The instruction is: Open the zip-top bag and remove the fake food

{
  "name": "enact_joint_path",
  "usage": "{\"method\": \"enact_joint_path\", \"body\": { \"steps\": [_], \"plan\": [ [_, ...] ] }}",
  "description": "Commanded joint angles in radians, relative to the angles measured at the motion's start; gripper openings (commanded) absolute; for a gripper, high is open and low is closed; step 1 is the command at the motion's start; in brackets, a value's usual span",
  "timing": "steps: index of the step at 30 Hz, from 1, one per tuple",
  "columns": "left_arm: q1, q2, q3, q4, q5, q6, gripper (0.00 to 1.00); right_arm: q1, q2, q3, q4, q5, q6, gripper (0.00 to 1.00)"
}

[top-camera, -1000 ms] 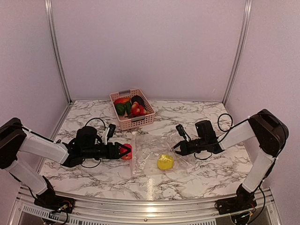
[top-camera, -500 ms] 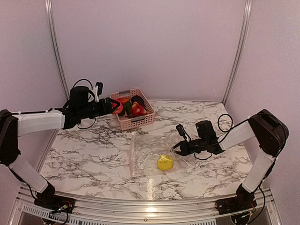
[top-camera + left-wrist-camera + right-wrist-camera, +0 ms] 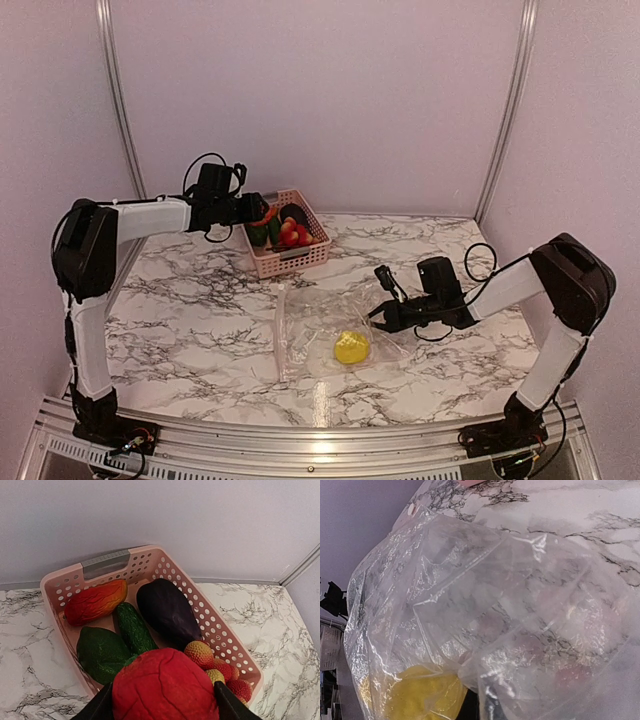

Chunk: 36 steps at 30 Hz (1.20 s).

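Note:
The clear zip-top bag [image 3: 315,320] [image 3: 485,580] lies crumpled on the marble table with a yellow lumpy fruit [image 3: 352,346] [image 3: 420,695] inside it. My right gripper [image 3: 378,318] [image 3: 480,707] is shut on the bag's right side, its fingers mostly hidden behind the plastic. My left gripper [image 3: 262,216] [image 3: 164,704] hangs over the pink basket [image 3: 290,258] [image 3: 225,640], shut on a pinkish-red round fruit [image 3: 165,685]. In the basket lie a dark purple eggplant [image 3: 167,610], a dark green oval fruit [image 3: 102,652], a cluster of small red balls [image 3: 220,672] and a red-orange fruit [image 3: 95,602].
A slim dark green vegetable [image 3: 134,629] lies between the oval fruit and the eggplant. The basket stands at the back of the table near the rear wall [image 3: 320,100]. Metal frame posts [image 3: 120,110] rise at both back corners.
My left arm has carried the pinkish-red fruit from the table left of the bag up and back to above the basket. The right arm and the bag have not moved.

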Motion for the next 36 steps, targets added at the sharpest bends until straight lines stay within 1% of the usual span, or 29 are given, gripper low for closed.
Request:
{"method": "enact_joint_path", "body": {
  "steps": [1,5,9,14,16,19,21,23,24,28,30,34,36],
  "plan": [
    [0.000,0.079,0.071,-0.084,-0.024,0.032,0.51,-0.006,-0.011,0.033,-0.013,-0.022,-0.014,0.00],
    [0.001,0.126,0.109,-0.139,-0.020,0.042,0.56,-0.006,-0.007,0.042,-0.018,-0.025,-0.015,0.00],
    [0.000,0.124,0.103,-0.148,0.007,0.046,0.71,-0.006,-0.001,0.049,-0.020,-0.031,-0.014,0.00],
    [0.001,0.053,0.063,-0.142,0.024,0.051,0.82,-0.007,-0.002,0.062,-0.027,-0.039,-0.008,0.01],
    [0.001,0.021,0.039,-0.146,0.027,0.054,0.84,-0.008,-0.006,0.070,-0.031,-0.042,-0.004,0.08],
    [0.000,-0.045,-0.018,-0.139,0.033,0.049,0.85,-0.013,-0.015,0.079,-0.049,-0.044,-0.002,0.24],
    [0.001,-0.106,-0.106,-0.103,0.065,0.030,0.84,-0.020,-0.029,0.079,-0.058,-0.050,-0.002,0.33],
    [-0.002,-0.184,-0.210,-0.041,0.086,0.004,0.83,-0.027,-0.049,0.077,-0.083,-0.048,-0.012,0.45],
    [-0.004,-0.224,-0.268,-0.013,0.099,-0.009,0.83,-0.031,-0.067,0.075,-0.104,-0.045,-0.019,0.48],
    [-0.025,-0.392,-0.508,0.098,0.143,-0.064,0.80,-0.049,-0.116,0.056,-0.159,-0.023,-0.038,0.58],
    [-0.048,-0.467,-0.614,0.128,0.145,-0.084,0.79,-0.058,-0.138,0.039,-0.177,-0.017,-0.043,0.65],
    [-0.116,-0.593,-0.809,0.178,0.145,-0.135,0.76,-0.065,-0.167,0.003,-0.218,-0.012,-0.059,0.70],
    [-0.148,-0.648,-0.921,0.231,0.158,-0.179,0.73,-0.065,-0.179,-0.011,-0.240,-0.010,-0.067,0.73]
  ]
}}
